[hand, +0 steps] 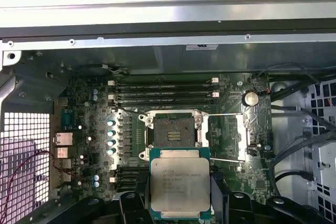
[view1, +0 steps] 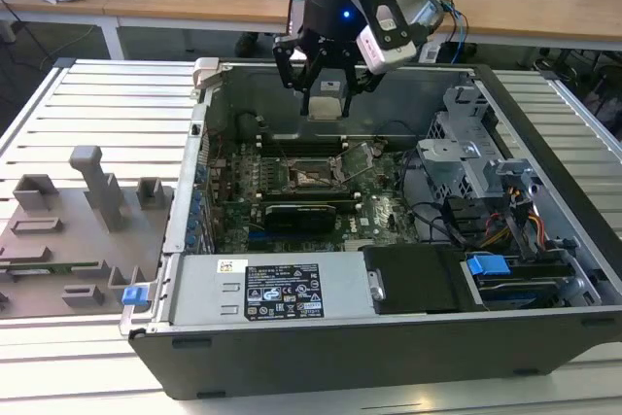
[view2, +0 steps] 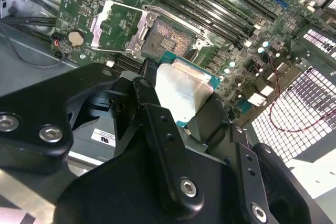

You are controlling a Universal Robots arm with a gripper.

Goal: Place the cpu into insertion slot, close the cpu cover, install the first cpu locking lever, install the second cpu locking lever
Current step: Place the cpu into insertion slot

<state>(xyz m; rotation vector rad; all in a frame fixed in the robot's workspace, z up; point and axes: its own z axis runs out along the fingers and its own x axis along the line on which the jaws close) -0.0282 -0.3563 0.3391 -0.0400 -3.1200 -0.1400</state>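
Claw [view1: 326, 94] hangs over the open computer box [view1: 340, 357], and it is clamped on the cpu [view1: 326, 107]. In the second wrist view, black fingers [view2: 157, 124] press on two sides of the cpu [view2: 181, 93], and its dull silver top faces the camera. In the first wrist view the cpu [hand: 180, 187] sits flat between the fingers, with a thin blue-green rim around the silver.

The cpu is up in the air and does not touch the board. In the first wrist view the insertion slot [hand: 172, 132] shows just beside the cpu's edge. It is a black square, and its grey pin field is bare to see. In the exterior view the insertion slot [view1: 313, 177] is on the green board [view1: 384, 211], below the claw.

The cpu cover [hand: 244, 129] is flipped open. It lies beside the slot, and green board shows through its big window. In the second wrist view the cpu cover [view2: 139, 32] also lies open next to the insertion slot [view2: 168, 38].

Long dark memory slots [hand: 163, 94] run along another side of the slot. A round silver battery [hand: 251, 98] sits near the cover. On the exterior view's left, a grey tray [view1: 78, 230] with blocky shapes rests on the table [view1: 107, 104], beside the box.
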